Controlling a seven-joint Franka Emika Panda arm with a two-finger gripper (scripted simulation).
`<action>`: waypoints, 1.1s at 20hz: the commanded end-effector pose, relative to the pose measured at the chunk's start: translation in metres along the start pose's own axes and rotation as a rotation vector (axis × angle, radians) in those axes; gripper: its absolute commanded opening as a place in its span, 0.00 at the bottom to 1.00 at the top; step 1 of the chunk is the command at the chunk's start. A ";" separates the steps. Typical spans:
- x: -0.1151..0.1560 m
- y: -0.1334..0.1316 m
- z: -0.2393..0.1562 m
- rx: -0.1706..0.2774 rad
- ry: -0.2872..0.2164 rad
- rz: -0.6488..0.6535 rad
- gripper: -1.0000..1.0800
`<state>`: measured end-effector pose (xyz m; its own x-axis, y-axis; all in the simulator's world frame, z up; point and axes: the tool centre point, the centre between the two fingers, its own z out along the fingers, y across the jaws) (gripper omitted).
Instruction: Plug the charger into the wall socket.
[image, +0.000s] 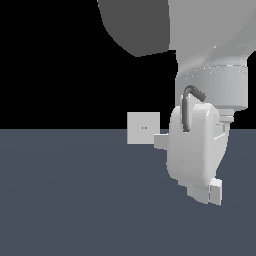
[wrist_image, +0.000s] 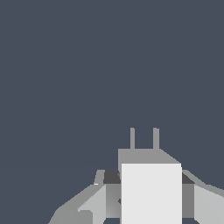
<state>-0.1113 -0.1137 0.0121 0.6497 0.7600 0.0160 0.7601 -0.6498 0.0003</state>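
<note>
Only wrist view: charger (wrist_image: 151, 192) prongs.

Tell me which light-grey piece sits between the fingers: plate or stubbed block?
The charger, the block with two prongs, sits between the fingers; the wall socket stands apart.

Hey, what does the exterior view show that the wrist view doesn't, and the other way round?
Only the exterior view shows the wall socket, an upright plate with two tiny holes, and the arm's bulky white body. Only the wrist view shows the charger's two thin prongs pointing out over bare floor, and the gripper fingers closed on its sides. Both show the charger, mostly hidden behind the arm in the exterior view, and the dark blue-grey floor.
</note>
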 end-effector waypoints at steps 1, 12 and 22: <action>0.000 0.000 0.000 0.000 0.000 0.000 0.00; 0.009 0.001 -0.005 -0.001 0.001 0.039 0.00; 0.043 0.008 -0.024 -0.002 0.002 0.196 0.00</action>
<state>-0.0832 -0.0906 0.0330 0.7664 0.6421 0.0173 0.6422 -0.7665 -0.0008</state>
